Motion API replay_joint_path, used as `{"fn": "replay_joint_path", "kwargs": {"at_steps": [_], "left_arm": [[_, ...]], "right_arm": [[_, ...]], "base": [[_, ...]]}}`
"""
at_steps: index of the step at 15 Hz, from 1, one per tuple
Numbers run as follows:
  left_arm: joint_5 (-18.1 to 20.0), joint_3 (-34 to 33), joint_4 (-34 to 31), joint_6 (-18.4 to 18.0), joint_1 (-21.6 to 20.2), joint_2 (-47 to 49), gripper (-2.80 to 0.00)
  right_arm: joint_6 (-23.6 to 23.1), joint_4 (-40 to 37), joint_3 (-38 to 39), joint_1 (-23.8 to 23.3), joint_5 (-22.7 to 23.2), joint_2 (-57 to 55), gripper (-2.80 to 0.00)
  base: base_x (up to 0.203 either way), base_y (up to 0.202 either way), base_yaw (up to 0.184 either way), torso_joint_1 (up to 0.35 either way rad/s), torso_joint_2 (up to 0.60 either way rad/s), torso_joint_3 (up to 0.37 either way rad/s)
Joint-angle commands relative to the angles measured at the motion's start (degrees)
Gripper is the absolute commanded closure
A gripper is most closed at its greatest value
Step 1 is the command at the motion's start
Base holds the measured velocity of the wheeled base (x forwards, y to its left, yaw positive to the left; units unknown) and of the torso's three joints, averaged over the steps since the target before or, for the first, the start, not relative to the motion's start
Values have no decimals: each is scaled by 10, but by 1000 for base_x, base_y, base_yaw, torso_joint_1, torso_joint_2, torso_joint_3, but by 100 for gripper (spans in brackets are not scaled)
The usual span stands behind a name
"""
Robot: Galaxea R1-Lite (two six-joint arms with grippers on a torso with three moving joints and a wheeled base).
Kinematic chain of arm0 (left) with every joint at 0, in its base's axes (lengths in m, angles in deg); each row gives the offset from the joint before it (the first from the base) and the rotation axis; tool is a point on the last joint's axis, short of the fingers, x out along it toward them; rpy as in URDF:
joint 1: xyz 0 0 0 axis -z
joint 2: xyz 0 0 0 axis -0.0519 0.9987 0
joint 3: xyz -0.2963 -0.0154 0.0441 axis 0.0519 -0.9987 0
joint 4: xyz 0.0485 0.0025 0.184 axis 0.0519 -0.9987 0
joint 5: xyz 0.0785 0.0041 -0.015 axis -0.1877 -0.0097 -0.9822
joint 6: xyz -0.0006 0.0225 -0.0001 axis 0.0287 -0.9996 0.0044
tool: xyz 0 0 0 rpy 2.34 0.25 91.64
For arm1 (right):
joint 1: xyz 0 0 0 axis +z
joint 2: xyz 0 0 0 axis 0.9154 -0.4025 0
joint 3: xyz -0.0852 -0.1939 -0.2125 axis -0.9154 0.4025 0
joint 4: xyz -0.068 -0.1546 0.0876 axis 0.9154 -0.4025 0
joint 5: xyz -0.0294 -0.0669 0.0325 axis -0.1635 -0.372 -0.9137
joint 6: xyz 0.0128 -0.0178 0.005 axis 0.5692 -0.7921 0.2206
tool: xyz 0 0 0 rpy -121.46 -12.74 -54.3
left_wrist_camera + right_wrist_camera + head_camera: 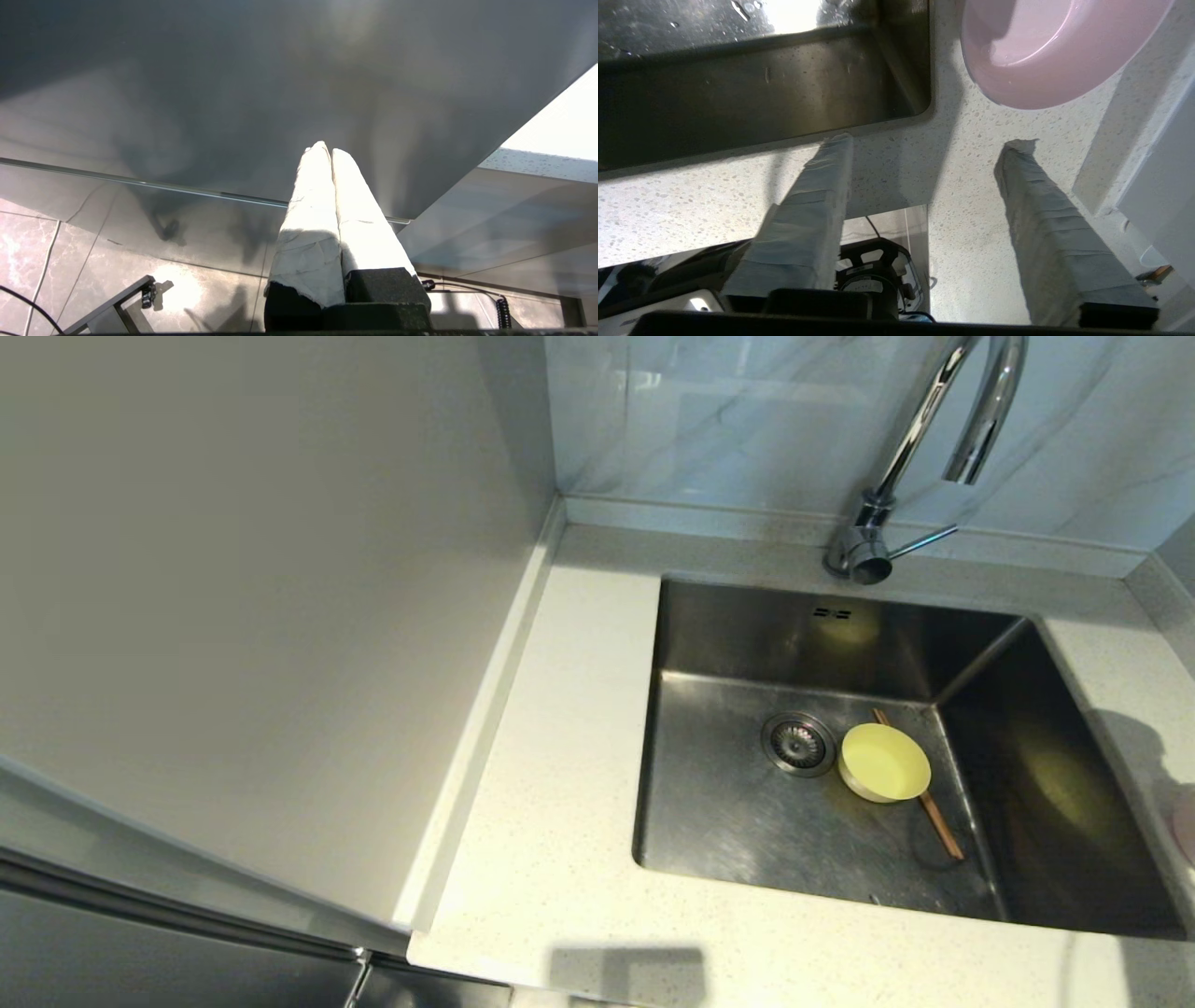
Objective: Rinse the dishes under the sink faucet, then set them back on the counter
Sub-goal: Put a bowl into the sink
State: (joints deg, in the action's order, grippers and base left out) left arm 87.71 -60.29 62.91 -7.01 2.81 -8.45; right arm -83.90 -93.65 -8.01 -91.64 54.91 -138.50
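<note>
Speckled off-white counter (560, 728) surrounds one steel sink (728, 821) beneath one chrome faucet (920, 439). In the sink: one yellow bowl (885, 763) beside the drain strainer (798, 743), resting over one visible brown chopstick (943, 826); one pink bowl (1045, 51) sits on the counter right of the sink. Right gripper (931, 142) hovers over the counter just short of the pink bowl, fingers spread, holding nothing; left gripper (325, 151) parked off the counter, fingers pressed together.

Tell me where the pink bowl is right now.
The pink bowl sits on the counter right of the sink, just beyond the open right pincer.
</note>
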Motion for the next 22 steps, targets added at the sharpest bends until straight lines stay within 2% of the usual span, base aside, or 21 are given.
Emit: {"fn": "replay_joint_path", "kwargs": {"at_steps": [1, 7, 13, 22], "left_arm": [[0, 0, 0, 0, 0, -2, 0], [0, 0, 0, 0, 0, -2, 0], [0, 0, 0, 0, 0, -2, 0], [0, 0, 0, 0, 0, -2, 0]], "right_arm": [[1, -3, 12, -9, 0, -17, -280], [0, 69, 63, -28, 0, -50, -280], [-2, 107, 39, -30, -3, -102, -280], [-2, 109, -28, -30, -24, -166, -280]], "base": [[0, 0, 0, 0, 0, 0], [0, 0, 0, 0, 0, 0], [0, 0, 0, 0, 0, 0], [0, 0, 0, 0, 0, 0]]}}
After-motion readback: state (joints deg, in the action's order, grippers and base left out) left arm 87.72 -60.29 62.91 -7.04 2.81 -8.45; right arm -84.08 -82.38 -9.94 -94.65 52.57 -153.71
